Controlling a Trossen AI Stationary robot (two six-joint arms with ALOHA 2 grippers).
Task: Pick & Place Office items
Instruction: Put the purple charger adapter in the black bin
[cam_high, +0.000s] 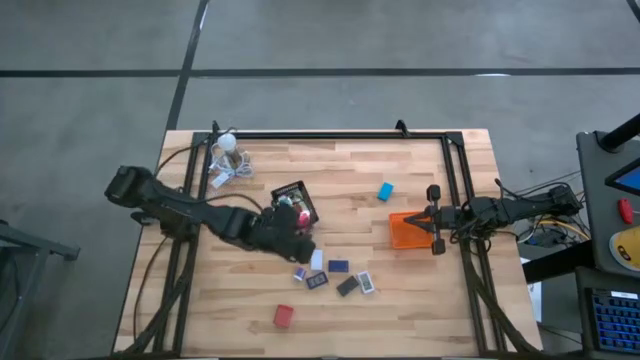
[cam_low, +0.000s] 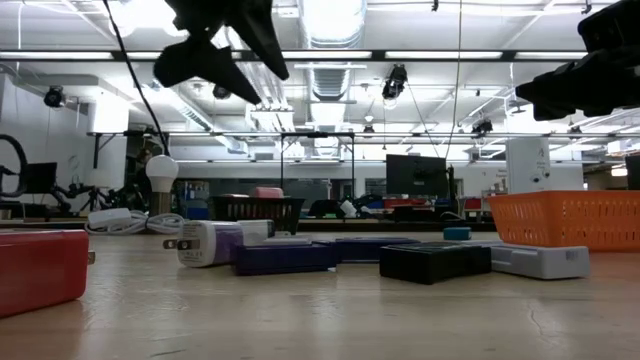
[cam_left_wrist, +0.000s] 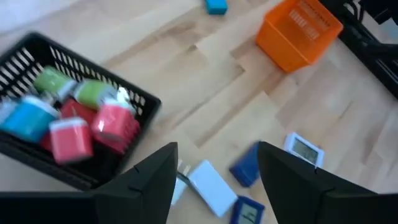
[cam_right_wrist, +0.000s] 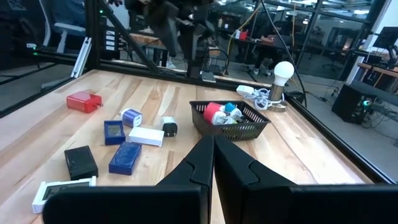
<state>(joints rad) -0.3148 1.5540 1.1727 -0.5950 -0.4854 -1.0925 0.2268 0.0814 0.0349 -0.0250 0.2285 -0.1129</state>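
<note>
My left gripper (cam_high: 301, 241) hangs open above the table, just near of the black mesh tray (cam_high: 296, 201), with nothing between its fingers (cam_left_wrist: 155, 171). The tray (cam_left_wrist: 134, 93) holds blue, green, pink and red blocks. Under and beyond the gripper several office items lie flat on the wood: a white piece (cam_left_wrist: 211, 186), blue pieces (cam_left_wrist: 247, 165), a black block (cam_high: 347, 286), a white gadget (cam_high: 366, 283) and a red block (cam_high: 284, 316). A blue block (cam_high: 385, 191) lies farther back. My right gripper (cam_high: 435, 219) waits shut at the right, beside the orange tray (cam_high: 407, 230).
A white bulb (cam_high: 228, 142) with cords lies at the far left corner. Black frame rails (cam_high: 330, 135) run along the table's far, left and right sides. Bare wood stretches between the two trays and along the near edge right of the red block.
</note>
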